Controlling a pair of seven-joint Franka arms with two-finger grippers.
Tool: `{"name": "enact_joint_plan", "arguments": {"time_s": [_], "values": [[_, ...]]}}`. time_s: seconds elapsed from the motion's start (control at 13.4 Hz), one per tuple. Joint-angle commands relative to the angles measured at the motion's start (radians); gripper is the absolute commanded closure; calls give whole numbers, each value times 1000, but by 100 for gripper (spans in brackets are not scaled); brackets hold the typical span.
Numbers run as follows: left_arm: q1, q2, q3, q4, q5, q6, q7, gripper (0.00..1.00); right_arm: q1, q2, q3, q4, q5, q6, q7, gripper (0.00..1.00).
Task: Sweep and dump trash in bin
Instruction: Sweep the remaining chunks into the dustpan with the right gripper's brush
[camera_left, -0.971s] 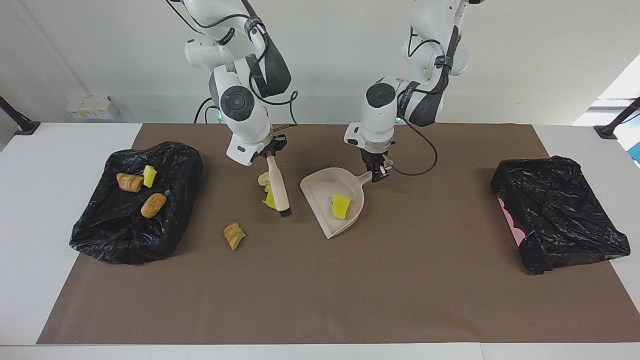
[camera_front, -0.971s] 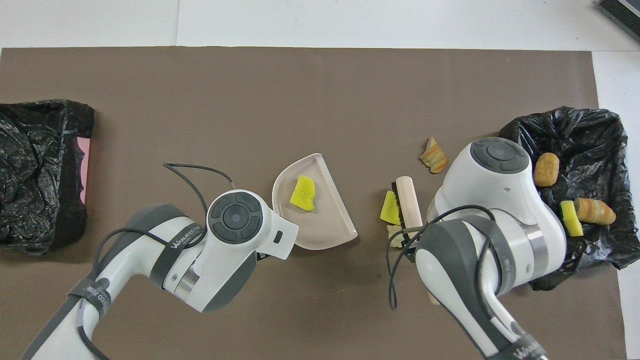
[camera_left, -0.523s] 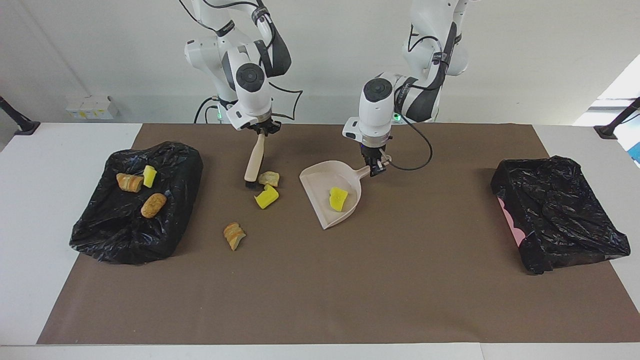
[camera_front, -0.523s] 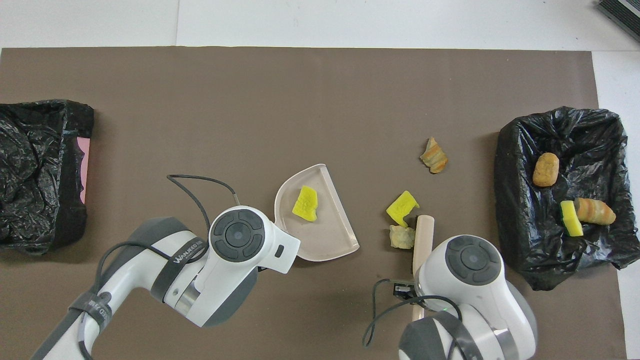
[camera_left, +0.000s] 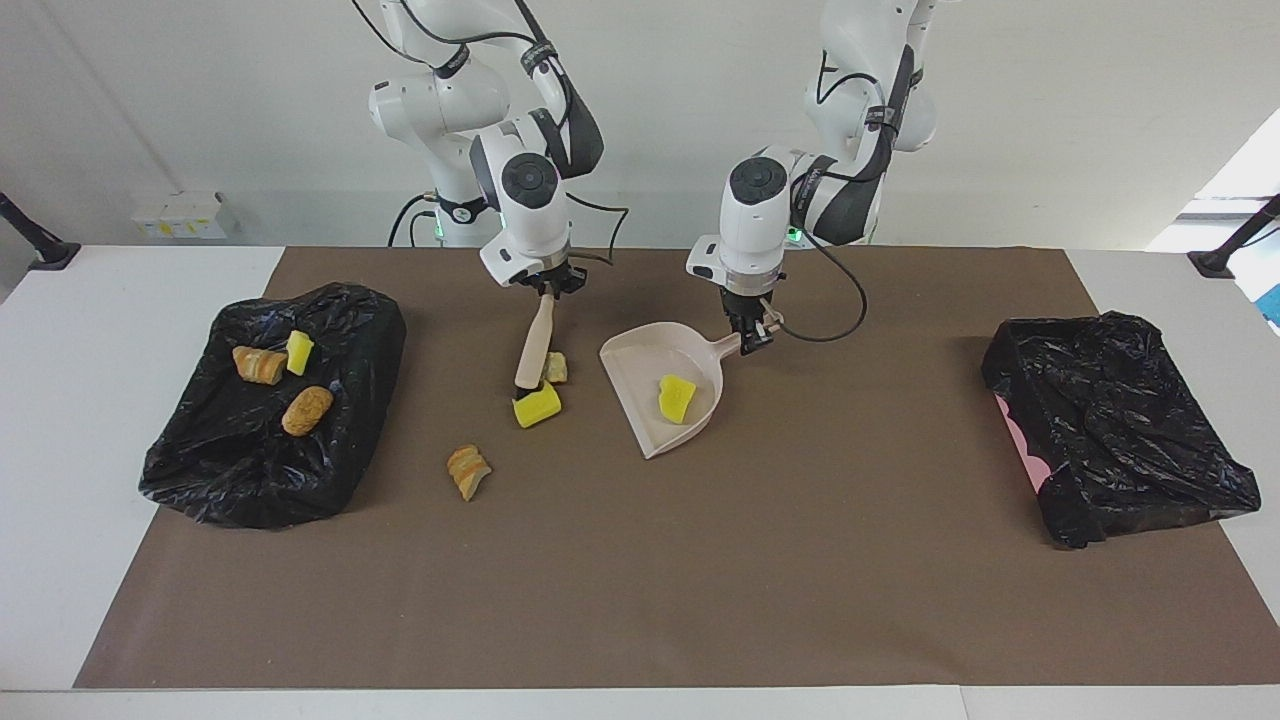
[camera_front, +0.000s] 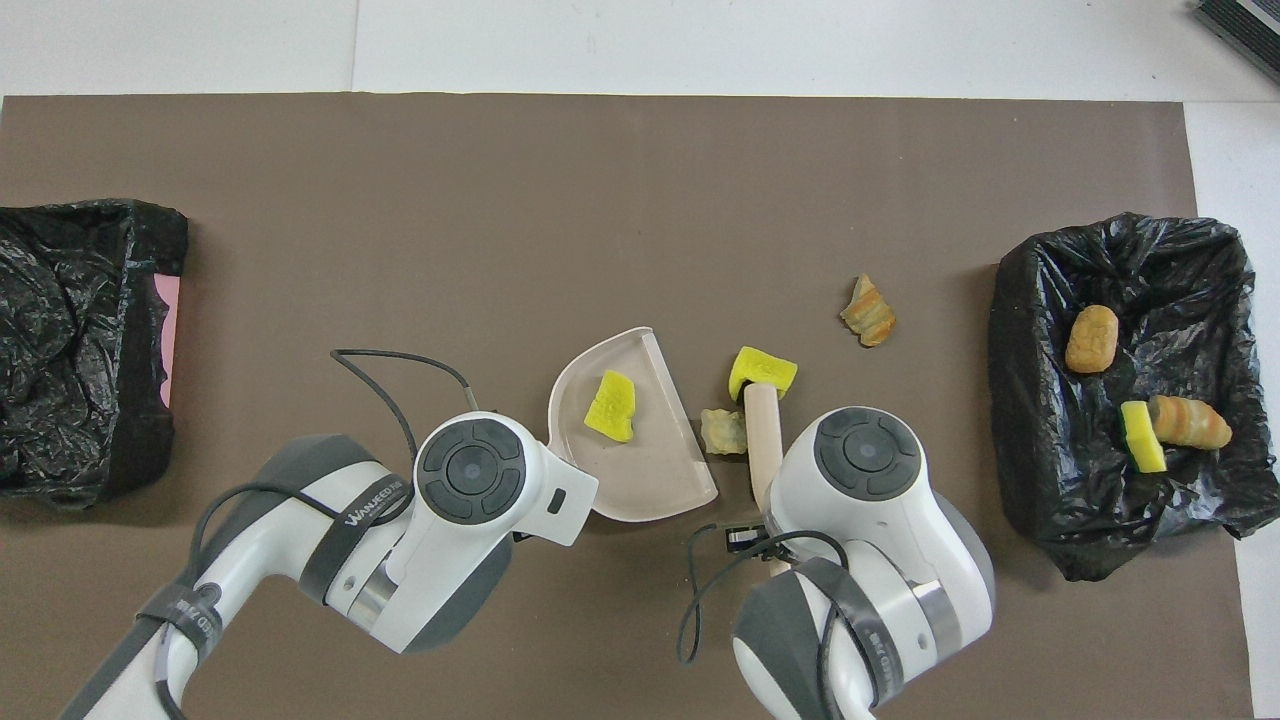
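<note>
Right bin (camera_left: 270, 400): black-lined, at the right arm's end of the table; three chunks lie in it, a striped tan one (camera_left: 259, 364), a small yellow one (camera_left: 299, 352) touching it, and a brown one (camera_left: 306, 410) farther from the robots.
Loose tan chunk (camera_left: 468, 470): on the brown mat (camera_left: 640, 580), apart from the brush, farther from the robots than it.
Brush (camera_left: 534, 345): pale handle, long axis tilted, top toward the robots, bristle end down on the mat and pointing away from them.
Right gripper (camera_left: 547, 285): clamped on the handle's top.
Yellow chunk (camera_left: 537, 405): touching the bristle end, long axis across the table.
Small tan chunk (camera_left: 555, 366): just beside the brush, between it and the dustpan.
Dustpan (camera_left: 640, 360): beige, open edge facing the brush, handle toward the left arm.
Yellow chunk in pan (camera_left: 677, 397): lying toward the pan's back wall.
Left gripper (camera_left: 752, 337): closed on the dustpan handle.
Left bin (camera_left: 1115, 425): black-lined, at the left arm's end.
Change: the brush and both loose chunks beside it have shifted closer to the dustpan; the pan has stayed put.
</note>
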Motion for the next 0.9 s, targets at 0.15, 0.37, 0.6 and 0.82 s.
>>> {"name": "enact_joint_plan", "arguments": {"time_s": [0.15,0.37,0.6,0.82], "values": [[0,-28,6,-36,1,24,-13,100,74,0,11,78,121,-32,-195,100],[2,-28,6,-36,1,23,-48,100,30,2,-1,163,110,-139,-242,100],[2,-28,6,-36,1,23,-111,100,-84,11,-2,191,37,-161,-231,100],[2,-28,6,-35,1,23,-152,100,-199,57,-2,218,-176,-161,-229,100]]}}
